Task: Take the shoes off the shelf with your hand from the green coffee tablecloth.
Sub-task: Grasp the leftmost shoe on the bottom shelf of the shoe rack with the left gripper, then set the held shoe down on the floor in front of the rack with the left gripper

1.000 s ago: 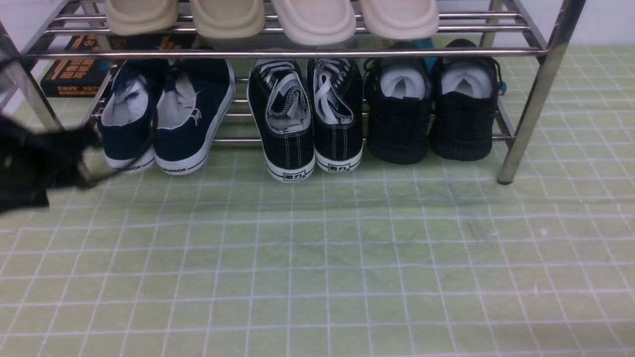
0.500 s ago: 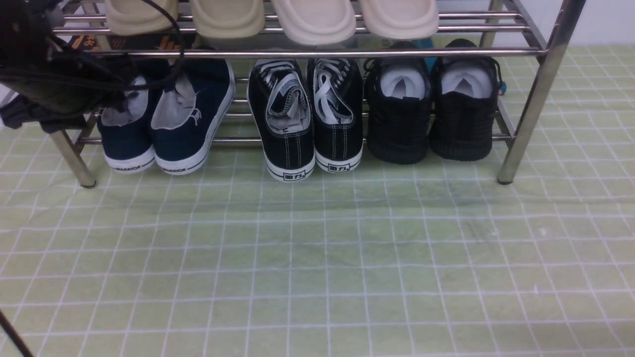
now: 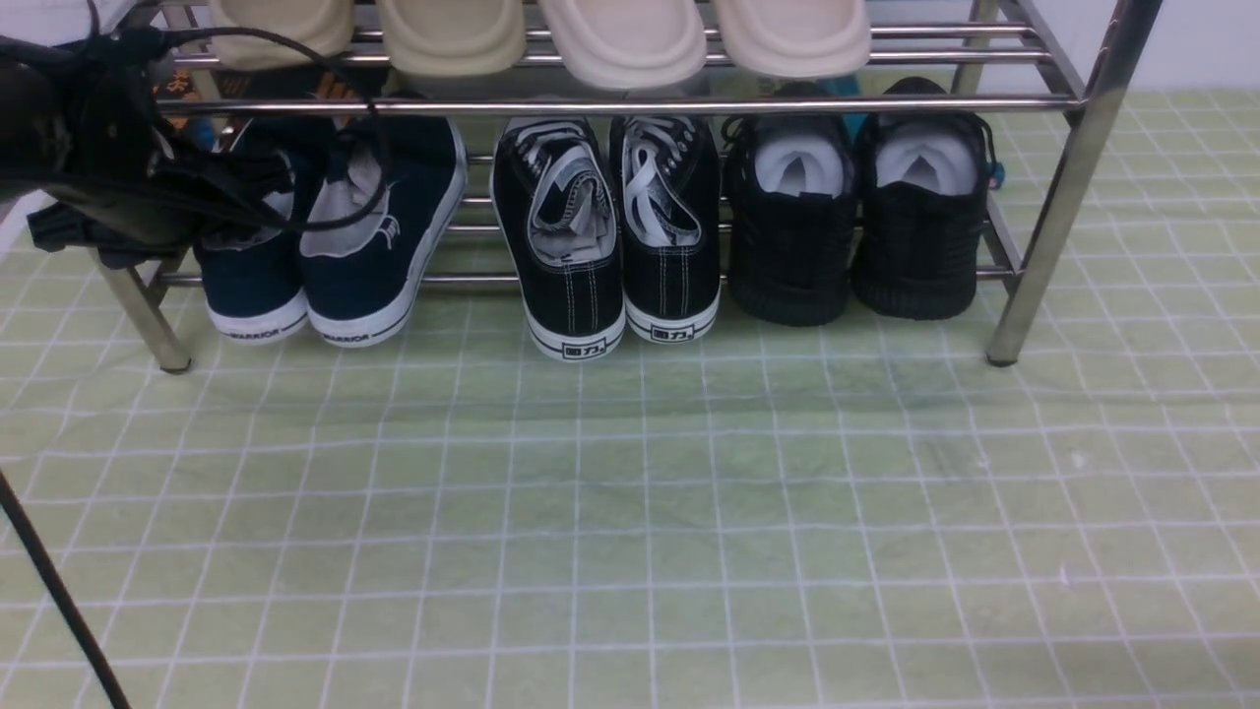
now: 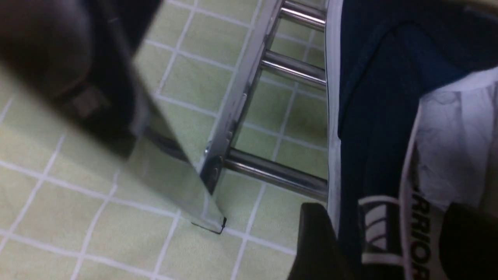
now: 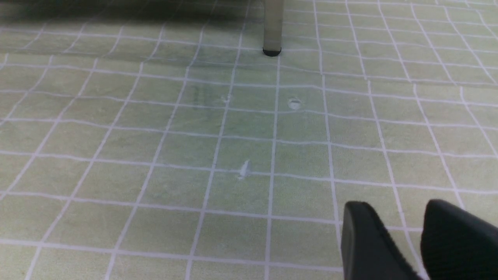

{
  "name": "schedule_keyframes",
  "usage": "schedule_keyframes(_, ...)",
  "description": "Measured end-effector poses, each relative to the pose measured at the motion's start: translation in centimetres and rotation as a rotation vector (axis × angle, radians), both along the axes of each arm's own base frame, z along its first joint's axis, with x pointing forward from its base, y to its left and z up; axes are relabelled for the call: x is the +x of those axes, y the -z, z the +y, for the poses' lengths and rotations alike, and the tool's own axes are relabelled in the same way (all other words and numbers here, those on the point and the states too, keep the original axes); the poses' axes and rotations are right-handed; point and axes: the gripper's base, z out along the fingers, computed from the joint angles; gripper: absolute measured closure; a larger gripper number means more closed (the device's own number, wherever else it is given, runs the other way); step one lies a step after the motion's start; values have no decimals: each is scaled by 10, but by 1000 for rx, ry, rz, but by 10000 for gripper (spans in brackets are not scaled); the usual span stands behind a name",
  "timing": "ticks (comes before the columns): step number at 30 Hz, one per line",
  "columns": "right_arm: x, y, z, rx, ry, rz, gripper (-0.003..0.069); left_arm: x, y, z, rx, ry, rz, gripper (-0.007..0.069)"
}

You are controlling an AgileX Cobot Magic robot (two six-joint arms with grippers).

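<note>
- The pair of navy-blue canvas slip-on shoes (image 3: 354, 266) with white rubber soles marked "WARRIOR" stands on the bottom tier of the low shiny steel-tube shelf (image 3: 610, 103). This is in the upper left of the front view, and the heels hang out over the front bar.
- The shelf stands on the pale green tablecloth (image 3: 630, 512) with thin white grid lines, which covers the worktop and fills the lower two thirds of the frame.
- The black left hand (image 4: 385, 221), trailing black cables, sits at the far upper left of the front view, over the outer shoe of the navy pair.
- In the left wrist view its fingers (image 4: 315, 241) are spread. One lies outside the white sole edge and the other over the light grey lining, with the heel wall between them. I cannot tell whether either finger touches the shoe.
- The black right hand (image 5: 397, 210) hangs over bare cloth, well in front of the shelf. Its fingers are parted with nothing between them.
- A pair of black lace-up sneakers (image 3: 581, 286) with white laces stands in the upper middle of the front view, just beside the navy pair.
- A pair of all-black knit sneakers (image 3: 797, 256) stands in the upper right, on the same tier.
- Beige slippers (image 3: 620, 44) lie along the top tier, at the top edge of the frame.
</note>
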Motion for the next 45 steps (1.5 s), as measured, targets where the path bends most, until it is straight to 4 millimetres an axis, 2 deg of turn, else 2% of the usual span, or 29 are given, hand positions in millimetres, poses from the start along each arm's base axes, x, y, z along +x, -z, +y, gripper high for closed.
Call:
schedule_keyframes(5,0,0,0,0,0,0,419,5,8,-1,-2,8,-3,237)
schedule_keyframes(8,0,0,0,0,0,0,419,6,8,-1,-4,13,-18,363)
schedule_keyframes(11,0,0,0,0,0,0,419,5,7,0,11,14,-7,528)
schedule_keyframes(13,0,0,0,0,0,0,419,0,2,1,20,5,10,576)
schedule_keyframes(14,0,0,0,0,0,0,419,0,1,1,20,5,7,576)
schedule_keyframes(21,0,0,0,0,0,0,419,-52,-55,10,52,-89,127,578)
schedule_keyframes(22,0,0,0,0,0,0,419,-53,-54,10,53,-92,138,578)
schedule_keyframes(23,0,0,0,0,0,0,419,-70,-69,12,58,-120,170,578)
schedule_keyframes(24,0,0,0,0,0,0,419,-72,-71,13,58,-123,174,578)
schedule_keyframes(29,0,0,0,0,0,0,419,-134,-119,18,59,-195,228,578)
schedule_keyframes(30,0,0,0,0,0,0,419,-135,-118,18,60,-196,235,578)
schedule_keyframes(32,0,0,0,0,0,0,419,-161,-128,20,75,-199,261,578)
schedule_keyframes(35,0,0,0,0,0,0,419,-187,-121,16,33,-184,298,578)
schedule_keyframes(38,0,0,0,0,0,0,419,-204,-94,8,-60,-151,355,578)
schedule_keyframes(40,0,0,0,0,0,0,419,-208,-84,5,-84,-140,366,578)
schedule_keyframes(42,0,0,0,0,0,0,419,-211,-60,-1,-161,-112,347,578)
schedule_keyframes(45,0,0,0,0,0,0,419,-211,-44,-3,-186,-106,334,578)
